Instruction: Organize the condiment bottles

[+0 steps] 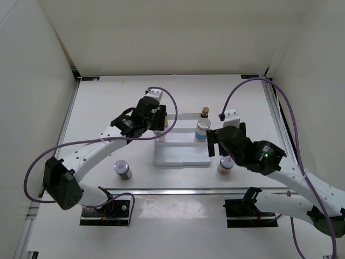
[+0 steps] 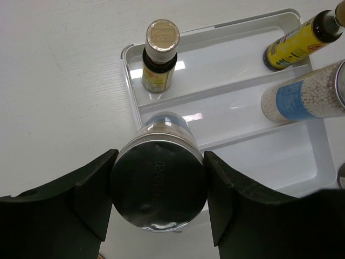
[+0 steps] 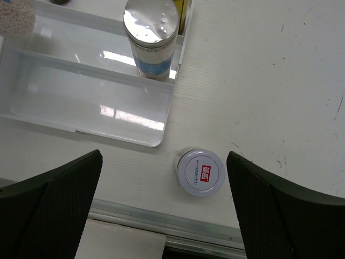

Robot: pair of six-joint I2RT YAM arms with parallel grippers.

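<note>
My left gripper [image 2: 160, 162] is shut on the silver lid of a whitish cylinder bottle [image 2: 159, 186], which stands upright over the left end of the white tray [image 2: 237, 73]. In the tray stand a slim brown bottle with a tan cap [image 2: 160, 54], a second slim brown bottle [image 2: 302, 43] and another whitish cylinder [image 2: 299, 100]. My right gripper [image 3: 164, 155] hangs open above a squat jar with a red-marked white lid [image 3: 200, 172], which sits on the table just outside the tray's corner [image 3: 153, 141]. From above, the left gripper [image 1: 158, 127] is at the tray's left end.
Another squat jar [image 1: 122, 169] stands on the table left of the tray [image 1: 181, 156]. A metal rail [image 1: 178, 190] runs along the near edge behind the arm bases. White walls close in the table at the back and both sides.
</note>
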